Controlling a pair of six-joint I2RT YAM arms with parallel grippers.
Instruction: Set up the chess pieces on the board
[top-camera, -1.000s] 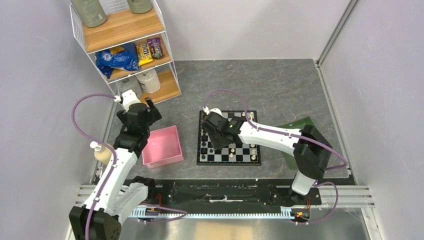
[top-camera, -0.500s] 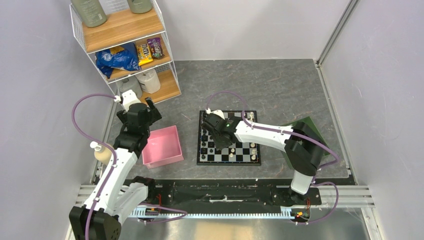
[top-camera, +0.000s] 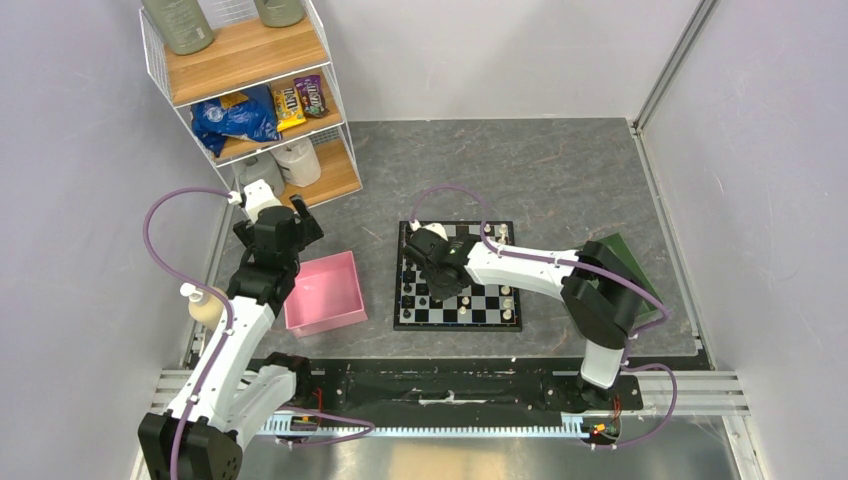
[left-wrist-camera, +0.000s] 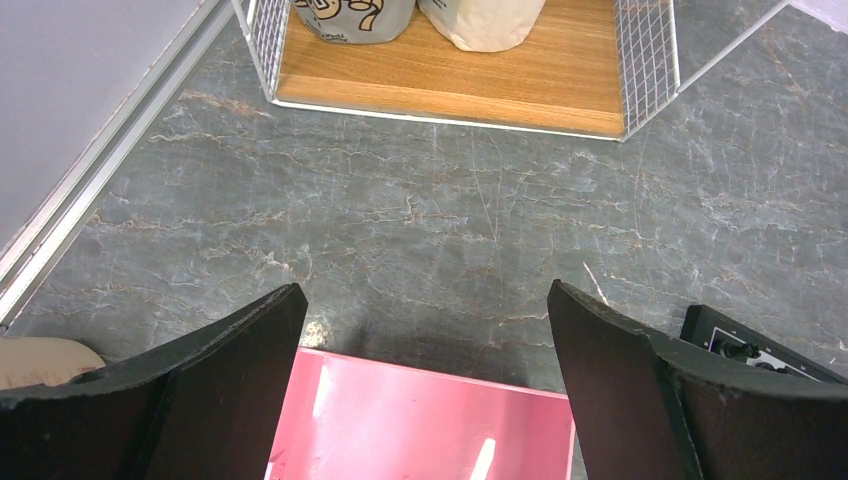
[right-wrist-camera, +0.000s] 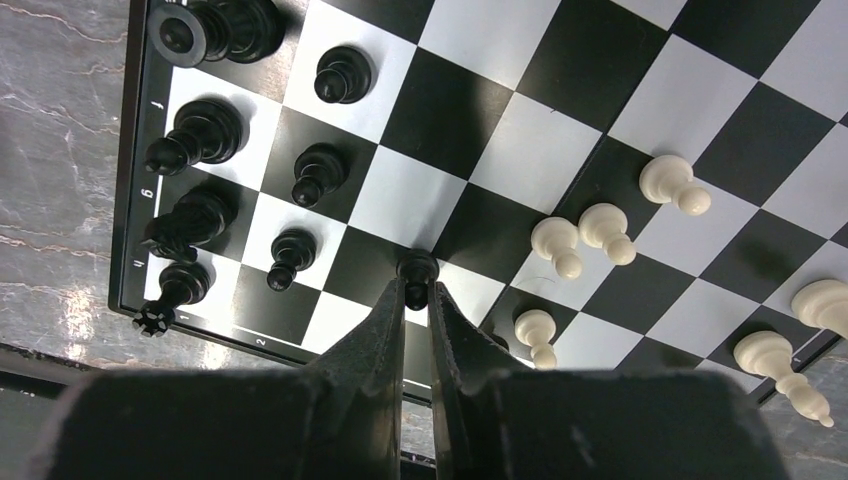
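Your right claw (right-wrist-camera: 417, 300) pinches a black pawn (right-wrist-camera: 417, 266) over the chessboard (right-wrist-camera: 590, 60), and your left claw (left-wrist-camera: 425, 295) hangs spread by the pink tray (left-wrist-camera: 420, 425).

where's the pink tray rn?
Top view, left side: pink tray lies between the chessboard and the left arm, its far edge beneath the open left gripper.

Board (right-wrist-camera: 530, 150) border: white "f" on left strip, "2" on near strip; other marks unclear. Shelf snack packets (top-camera: 311, 95): print illegible.
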